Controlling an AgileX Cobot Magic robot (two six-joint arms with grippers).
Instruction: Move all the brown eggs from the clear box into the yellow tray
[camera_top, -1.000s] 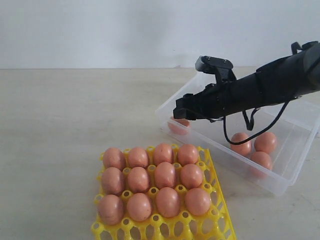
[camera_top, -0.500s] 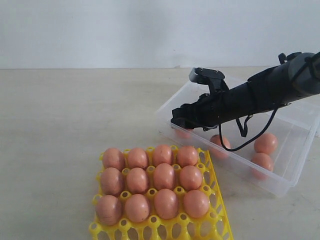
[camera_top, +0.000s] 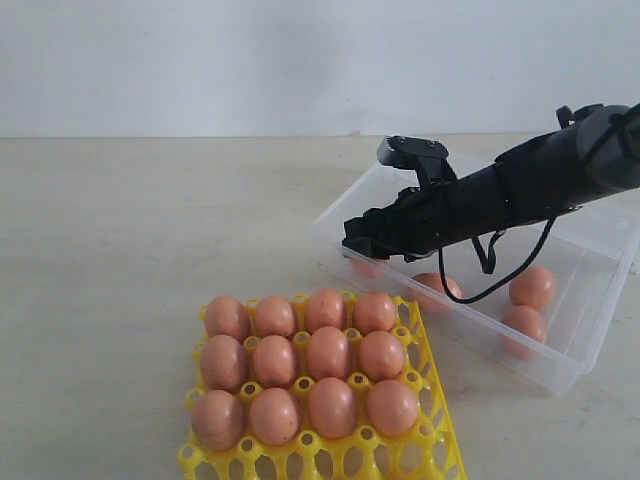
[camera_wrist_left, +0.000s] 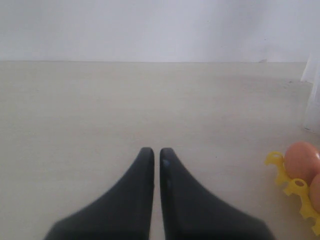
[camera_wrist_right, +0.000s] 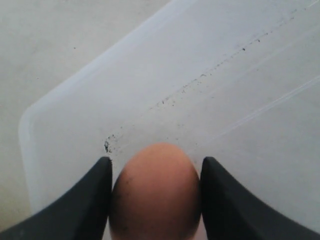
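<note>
I read the right gripper (camera_wrist_right: 156, 162) clamped on an egg (camera_wrist_right: 155, 197) in the box (camera_top: 565, 372) corner nearest the tray (camera_top: 437, 405), three loose eggs (camera_top: 532, 286) behind, twelve eggs (camera_top: 330, 350) seated in cups; left gripper (camera_wrist_left: 156, 152) closed, empty, above the table (camera_wrist_left: 100, 100).

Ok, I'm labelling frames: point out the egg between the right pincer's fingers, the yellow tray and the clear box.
egg (camera_wrist_right: 156, 192), right wrist view, middle of shell
yellow tray (camera_top: 436, 405), exterior view, right rim
clear box (camera_top: 480, 328), exterior view, near wall

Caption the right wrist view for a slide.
Right hand grips a brown egg inside the clear box.
</note>
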